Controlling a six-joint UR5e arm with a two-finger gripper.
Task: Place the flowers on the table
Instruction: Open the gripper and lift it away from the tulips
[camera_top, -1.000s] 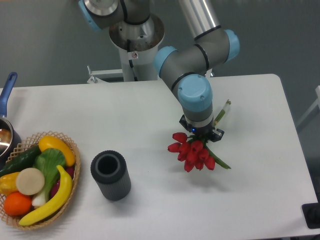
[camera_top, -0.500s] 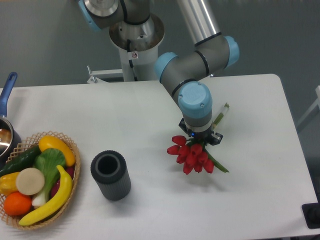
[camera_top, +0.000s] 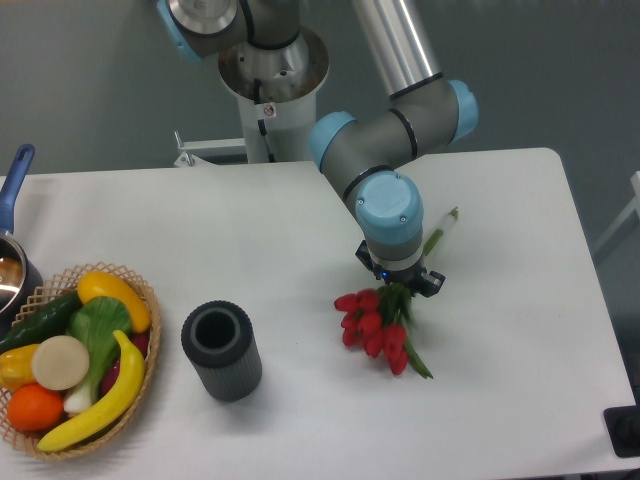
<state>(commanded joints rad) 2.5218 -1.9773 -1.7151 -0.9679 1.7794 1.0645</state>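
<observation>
While fruit fills the basket (camera_top: 140, 290), flowers (camera_top: 375, 325) lie outside.

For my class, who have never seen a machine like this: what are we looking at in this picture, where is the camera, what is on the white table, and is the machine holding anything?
One fixed camera looks down at the table from in front and above. The grey and blue jointed machine is a robot arm mounted behind the table. At its end is a gripper whose fingers, mostly hidden under the wrist, appear to grip a bunch of red tulips by the stems. The blooms seem to be at or just above the tabletop. To the left stand a dark grey cylindrical vase and a wicker basket of fruit and vegetables. A pot with a blue handle peeks in at the left edge.
</observation>
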